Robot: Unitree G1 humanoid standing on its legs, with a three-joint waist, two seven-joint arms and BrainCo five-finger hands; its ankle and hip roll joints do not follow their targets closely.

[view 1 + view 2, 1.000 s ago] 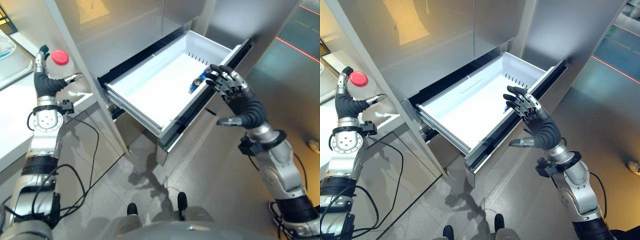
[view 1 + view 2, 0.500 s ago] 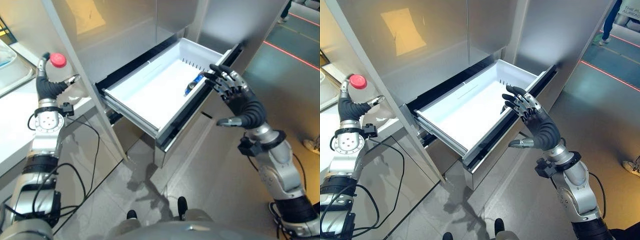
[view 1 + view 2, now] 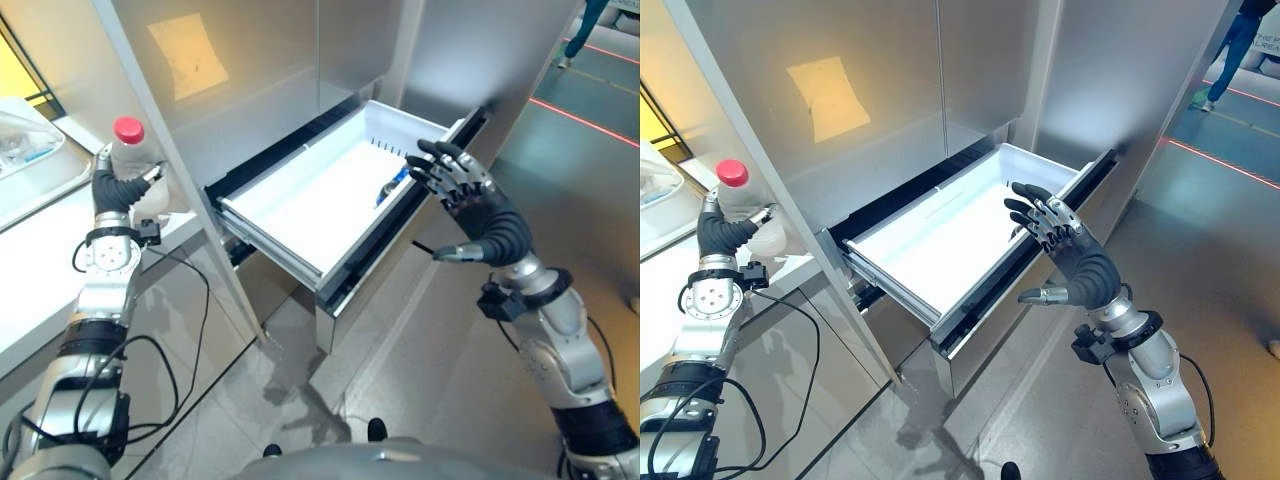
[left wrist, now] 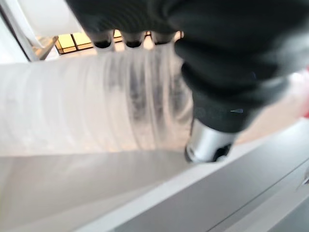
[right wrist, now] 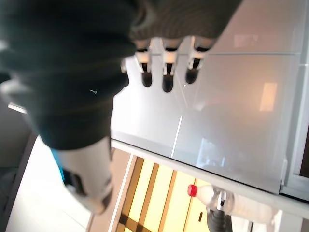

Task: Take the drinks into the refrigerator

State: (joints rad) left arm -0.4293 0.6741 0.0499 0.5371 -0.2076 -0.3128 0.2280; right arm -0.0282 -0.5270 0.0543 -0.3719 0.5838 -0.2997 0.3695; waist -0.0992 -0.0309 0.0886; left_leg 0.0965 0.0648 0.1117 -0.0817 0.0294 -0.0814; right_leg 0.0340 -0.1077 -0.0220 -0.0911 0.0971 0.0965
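Still outside the drawer: bottle in left hand

Gripped upright in the left hand [image 3: 118, 186], fingers [image 4: 130, 36] curled round the body of the bottle [image 3: 130, 160], well left of the open white drawer [image 3: 300, 205], over the counter's edge [image 3: 40, 260]. Clear, ribbed plastic, red cap, apparently pale liquid inside. Right hand [image 3: 478, 208] spread wide, holding nothing, beside the drawer's front rim. Small blue item [image 3: 390, 187] inside the drawer.

A showroom-style kitchen area: a tall stainless-steel refrigerator [image 3: 940, 90] stands with its white freezer drawer [image 3: 950, 230] pulled open over a grey tiled floor [image 3: 1230, 270]. A white counter [image 3: 40, 270] runs alongside, red line markings [image 3: 590, 110] cross the floor beyond, and a person's legs [image 3: 1240, 45] pass in the background.
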